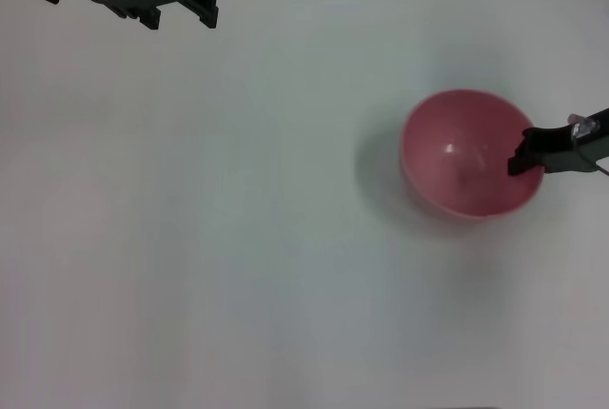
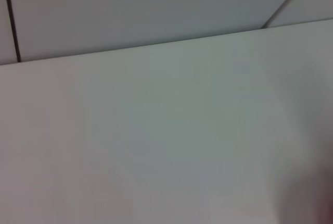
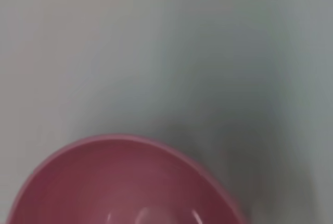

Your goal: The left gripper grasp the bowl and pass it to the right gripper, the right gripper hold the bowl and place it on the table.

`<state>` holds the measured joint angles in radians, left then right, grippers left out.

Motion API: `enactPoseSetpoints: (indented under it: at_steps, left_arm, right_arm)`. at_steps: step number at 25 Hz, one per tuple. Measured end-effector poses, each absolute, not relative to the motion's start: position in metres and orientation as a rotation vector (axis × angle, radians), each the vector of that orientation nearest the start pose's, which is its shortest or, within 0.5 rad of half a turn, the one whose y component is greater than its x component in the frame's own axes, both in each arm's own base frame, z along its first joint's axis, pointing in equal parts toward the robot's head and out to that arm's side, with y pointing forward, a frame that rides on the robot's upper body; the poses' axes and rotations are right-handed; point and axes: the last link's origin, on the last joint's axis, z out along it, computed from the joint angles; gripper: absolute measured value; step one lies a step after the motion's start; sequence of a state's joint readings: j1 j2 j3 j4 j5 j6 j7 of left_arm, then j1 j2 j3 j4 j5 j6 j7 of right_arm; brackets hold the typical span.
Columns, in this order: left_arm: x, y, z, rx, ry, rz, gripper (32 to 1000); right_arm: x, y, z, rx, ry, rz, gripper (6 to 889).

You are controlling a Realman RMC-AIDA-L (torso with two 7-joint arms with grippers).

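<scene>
The bowl (image 1: 464, 152) is sitting right of centre on the tabletop (image 1: 238, 238), w/ the right gripper (image 1: 521, 160) reaching in from the right edge and its fingers closing on the bowl's right rim, so the bowl is lying directly at that gripper's tips; whether the bowl is resting on the surface or hanging just above it, can't tell. The left gripper (image 1: 195, 8) is hovering well apart at the far-left corner, fingers looking spread w/ nothing between them, so the right arm is clearly the nearer one and, by my read, any release and pull-back is going to run back along its own line of approach.
</scene>
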<state>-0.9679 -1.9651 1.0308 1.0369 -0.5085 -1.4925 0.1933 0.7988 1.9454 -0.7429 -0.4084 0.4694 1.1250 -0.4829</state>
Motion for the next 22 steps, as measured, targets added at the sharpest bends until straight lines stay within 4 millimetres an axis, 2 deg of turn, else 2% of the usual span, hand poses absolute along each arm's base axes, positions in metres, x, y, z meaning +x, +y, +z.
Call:
enactPoseSetpoints:
  at_steps: [8, 22]
  left_arm:
    - [-0.132, 0.446, 0.062, -2.198, -1.433, 0.120, 799]
    - [-0.133, 0.445, 0.062, -2.196, -1.436, 0.121, 798]
  right_arm:
    - [0.313, 0.393, 0.008, -1.938, 1.911, -0.051, 54]
    - [0.313, 0.396, 0.013, -1.924, 1.914, -0.017, 455]
